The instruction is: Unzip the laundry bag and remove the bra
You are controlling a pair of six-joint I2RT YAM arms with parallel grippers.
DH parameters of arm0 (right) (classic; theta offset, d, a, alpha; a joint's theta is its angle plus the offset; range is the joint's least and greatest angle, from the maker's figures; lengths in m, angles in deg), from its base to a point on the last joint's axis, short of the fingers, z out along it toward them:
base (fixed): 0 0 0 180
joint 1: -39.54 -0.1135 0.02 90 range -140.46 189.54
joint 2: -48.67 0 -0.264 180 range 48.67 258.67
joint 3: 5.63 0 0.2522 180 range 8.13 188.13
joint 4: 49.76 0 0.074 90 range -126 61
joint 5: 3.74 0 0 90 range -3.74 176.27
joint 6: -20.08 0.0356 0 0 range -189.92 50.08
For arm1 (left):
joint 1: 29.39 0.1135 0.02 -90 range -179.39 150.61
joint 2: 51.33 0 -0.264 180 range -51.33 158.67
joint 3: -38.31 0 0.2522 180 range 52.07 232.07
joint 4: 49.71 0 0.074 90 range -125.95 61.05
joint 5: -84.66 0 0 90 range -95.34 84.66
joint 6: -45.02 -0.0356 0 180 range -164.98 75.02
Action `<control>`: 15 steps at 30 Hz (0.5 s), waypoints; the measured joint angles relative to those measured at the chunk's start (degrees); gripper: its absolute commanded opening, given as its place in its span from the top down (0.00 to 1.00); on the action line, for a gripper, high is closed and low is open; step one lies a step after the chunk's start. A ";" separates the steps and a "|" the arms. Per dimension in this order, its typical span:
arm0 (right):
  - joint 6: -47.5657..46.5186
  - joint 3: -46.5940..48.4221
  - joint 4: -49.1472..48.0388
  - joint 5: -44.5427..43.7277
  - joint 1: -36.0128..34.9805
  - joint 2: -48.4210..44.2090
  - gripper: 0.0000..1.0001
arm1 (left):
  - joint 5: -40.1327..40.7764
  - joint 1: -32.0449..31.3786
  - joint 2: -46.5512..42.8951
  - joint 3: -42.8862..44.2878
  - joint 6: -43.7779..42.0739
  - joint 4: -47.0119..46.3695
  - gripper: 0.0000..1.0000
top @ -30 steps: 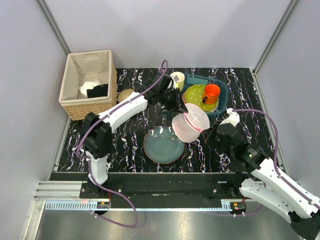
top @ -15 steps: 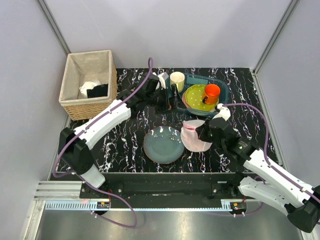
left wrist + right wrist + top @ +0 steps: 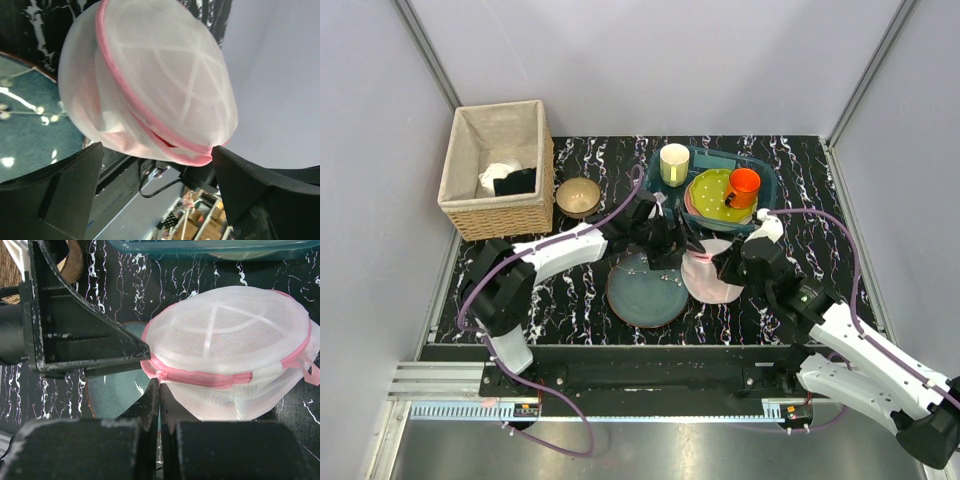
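The laundry bag (image 3: 712, 274), a round white mesh pouch with pink zip trim, hangs from my right gripper over the black table just right of the blue-grey plate (image 3: 642, 292). My right gripper (image 3: 160, 386) is shut, and the pink zip pull (image 3: 159, 374) sits pinched at its tips; in the top view it is on the bag's right side (image 3: 730, 266). My left gripper (image 3: 672, 250) stands wide open at the bag's left edge, with the bag (image 3: 150, 85) just ahead of its spread jaws. A sliver of red, the bra (image 3: 168, 143), shows in the zip gap.
A wicker basket (image 3: 470, 205) with white and black cloths stands back left. A brown bowl (image 3: 578, 196) and a cream cup (image 3: 674, 163) sit behind the arms. A teal tub (image 3: 767, 195) holds plates and an orange mug (image 3: 744, 185).
The left gripper let go of the raised bag, opened wide, swung back and returned low beside it. The bag swung down to hang from the right gripper by the plate. The right gripper kept hold of its zip.
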 measured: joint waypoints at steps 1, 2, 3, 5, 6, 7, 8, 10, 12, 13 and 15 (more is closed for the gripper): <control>0.02 -0.15 0.09 0.02 0.00 -0.31 1.00 | -0.61 0.07 0.26 -0.68 1.75 -2.03 0.09; 0.04 -0.28 0.17 0.04 0.00 -0.52 1.00 | -1.09 0.11 0.59 -0.96 3.19 -3.52 0.10; 0.07 -0.46 0.22 0.04 0.00 -0.83 1.00 | -1.64 0.15 1.07 -1.14 4.83 -5.57 0.10; 0.11 -0.96 0.35 0.04 0.00 -1.51 1.00 | -2.51 0.15 2.14 -1.20 7.50 -9.27 0.11; 0.13 -1.14 0.44 0.04 0.00 -1.75 1.00 | -2.78 0.15 2.62 -1.20 8.48 -10.75 0.14; 0.22 -1.29 0.66 0.02 0.00 -1.97 1.00 | -2.86 0.13 2.99 -1.20 9.20 -11.80 0.16; 0.26 -1.44 0.70 0.04 0.00 -2.14 1.00 | -2.91 0.15 3.45 -1.20 9.97 -12.72 0.20; 0.31 -1.73 0.87 0.04 0.00 -2.40 1.00 | -2.91 0.15 4.20 -1.14 10.99 -13.88 0.38; 0.44 -1.99 1.03 0.04 0.00 -2.67 1.00 | -2.93 0.15 4.96 -0.81 11.98 -14.36 0.58; 0.48 -2.12 1.05 0.02 0.00 -2.82 1.00 | -2.95 0.13 5.44 -0.59 12.20 -14.58 0.83; 0.50 -2.32 1.27 -0.02 0.00 -3.28 1.00 | -2.93 0.17 5.95 -0.22 12.70 -14.45 1.00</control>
